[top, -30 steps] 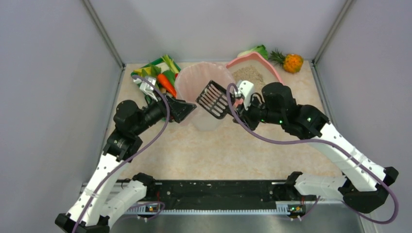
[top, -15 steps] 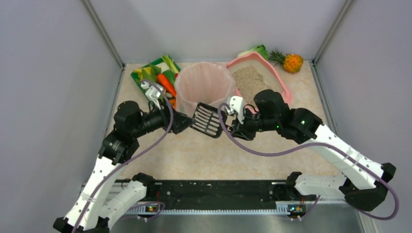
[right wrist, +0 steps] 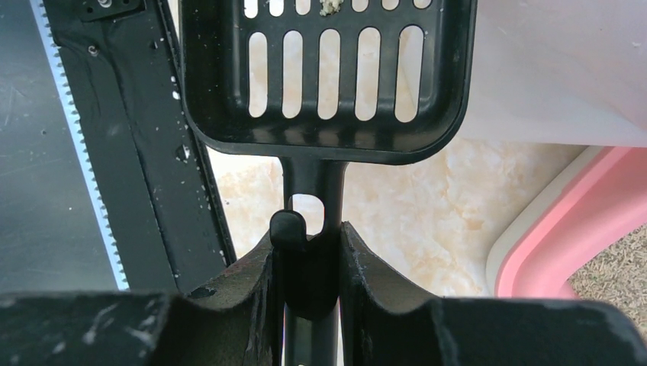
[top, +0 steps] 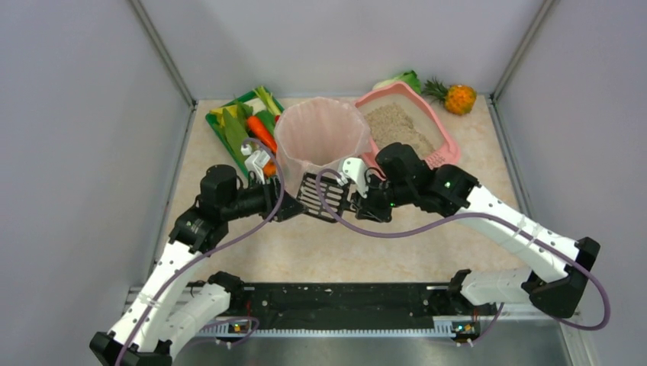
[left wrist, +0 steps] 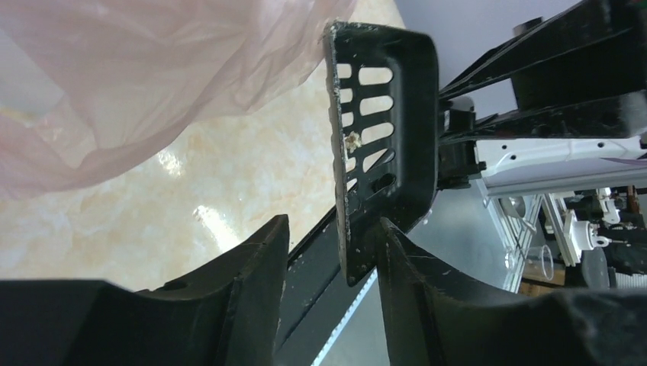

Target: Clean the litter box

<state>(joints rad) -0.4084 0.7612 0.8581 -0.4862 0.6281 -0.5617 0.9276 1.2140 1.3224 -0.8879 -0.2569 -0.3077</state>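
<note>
The pink litter box point(top: 439, 130) with grey-beige litter sits at the back right; its corner shows in the right wrist view point(right wrist: 580, 221). My right gripper point(top: 353, 203) point(right wrist: 309, 248) is shut on the handle of a black slotted scoop point(top: 317, 194) point(right wrist: 328, 76), held well above the table in front of the pink-lined bin point(top: 320, 133). A small clump of litter point(left wrist: 352, 139) clings to the scoop's slots. My left gripper point(top: 294, 207) point(left wrist: 332, 244) is open; the scoop's front edge point(left wrist: 347, 229) lies between its fingers, close against one.
A green tray of vegetables point(top: 243, 122) is at the back left beside the bin. A toy pineapple point(top: 460, 97) and leafy greens point(top: 404, 78) sit behind the litter box. Grey walls close in both sides. The black base rail point(top: 343, 301) runs along the near edge.
The right arm carried the scoop from above the bin down and toward the near side, in front of it. The left gripper moved down and toward the near side, and the scoop's edge is now between its fingers.
</note>
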